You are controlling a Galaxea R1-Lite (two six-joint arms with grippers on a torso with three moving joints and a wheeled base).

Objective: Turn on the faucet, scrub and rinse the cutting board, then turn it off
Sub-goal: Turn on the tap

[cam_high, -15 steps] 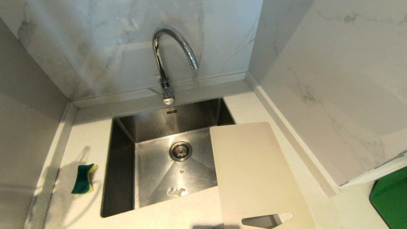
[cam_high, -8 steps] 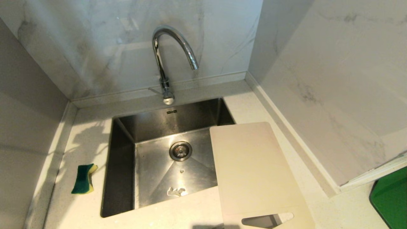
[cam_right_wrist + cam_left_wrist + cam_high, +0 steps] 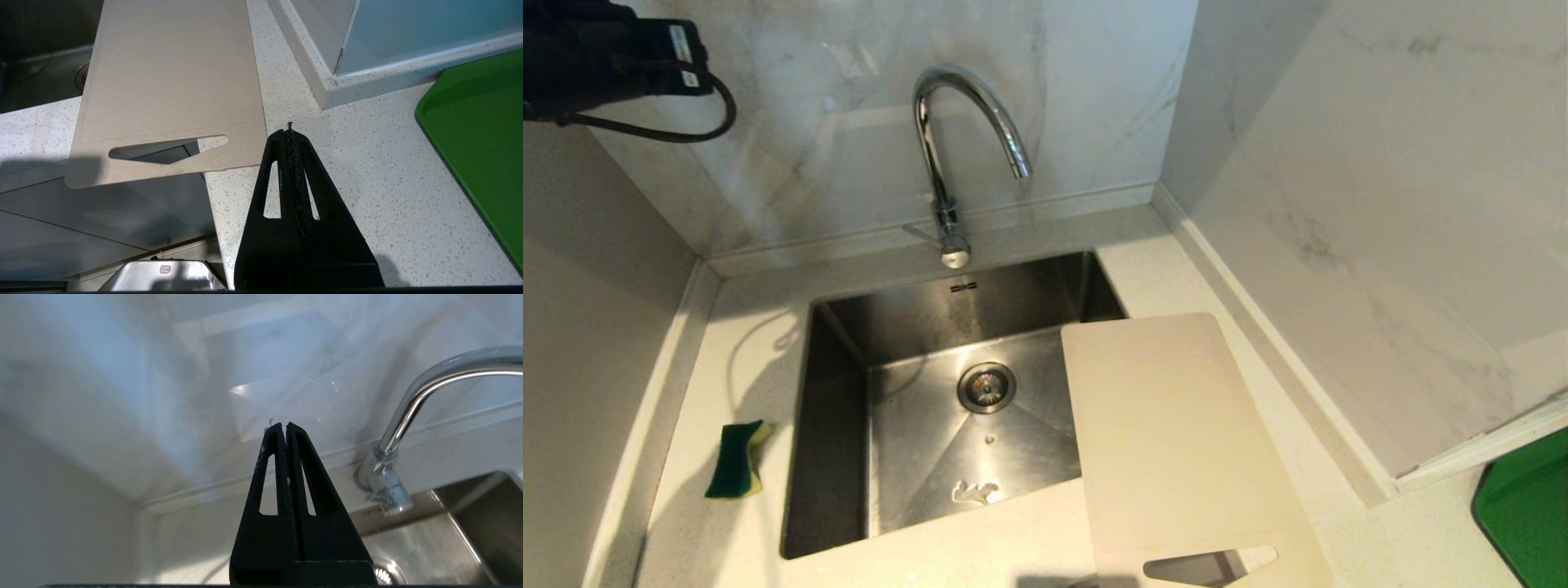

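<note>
Nothing is done yet: the tall chrome gooseneck faucet (image 3: 956, 155) runs dry. The cream-white rectangular cutting board (image 3: 1176, 441) lies dry, right of it. Both the left claw (image 3: 284, 426) and the right claw (image 3: 289, 132) are pinched closed, empty.

The speckled countertop (image 3: 743, 343) carries a sponge (image 3: 737, 460), the cutting board (image 3: 1176, 441) and a green tray (image 3: 1527, 506).

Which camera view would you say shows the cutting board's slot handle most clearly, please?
The right wrist view: the cutting board is at its upper left, with the slot handle whole and its end overhanging the counter edge. The head view shows the slot only at the frame's bottom edge. The left wrist view shows no board, only the faucet and part of the sink.
</note>
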